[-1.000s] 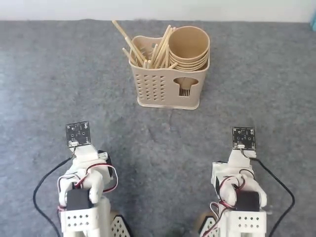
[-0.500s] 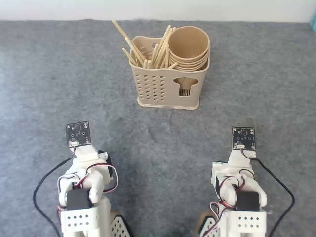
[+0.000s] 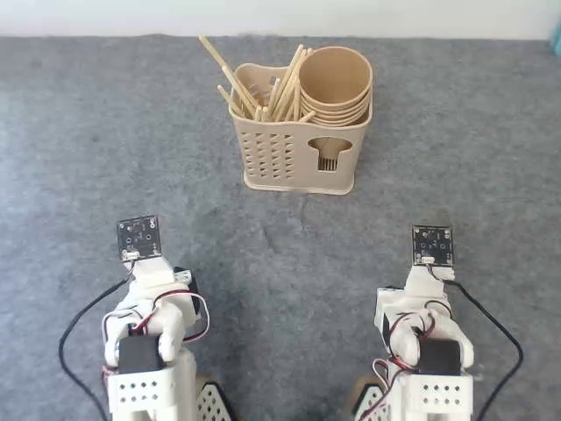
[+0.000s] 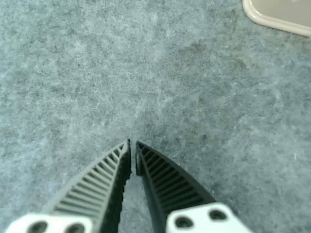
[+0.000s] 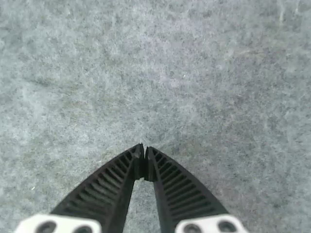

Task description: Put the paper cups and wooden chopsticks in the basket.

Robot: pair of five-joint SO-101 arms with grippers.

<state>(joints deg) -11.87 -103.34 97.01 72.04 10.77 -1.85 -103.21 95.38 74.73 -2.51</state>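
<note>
The basket point(image 3: 279, 156) stands at far centre on the grey mat point(image 3: 96, 132). Stacked paper cups point(image 3: 336, 81) sit in its right side, and wooden chopsticks point(image 3: 263, 88) lean tilted in its left side. The left gripper point(image 4: 132, 147) is at near left, jaws together and empty. The right gripper point(image 5: 145, 149) is at near right, jaws together and empty. Both are well apart from the basket.

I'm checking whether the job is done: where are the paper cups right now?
In the high view the paper cups sit stacked inside the basket, in its right part, with the wooden chopsticks beside them.
</note>
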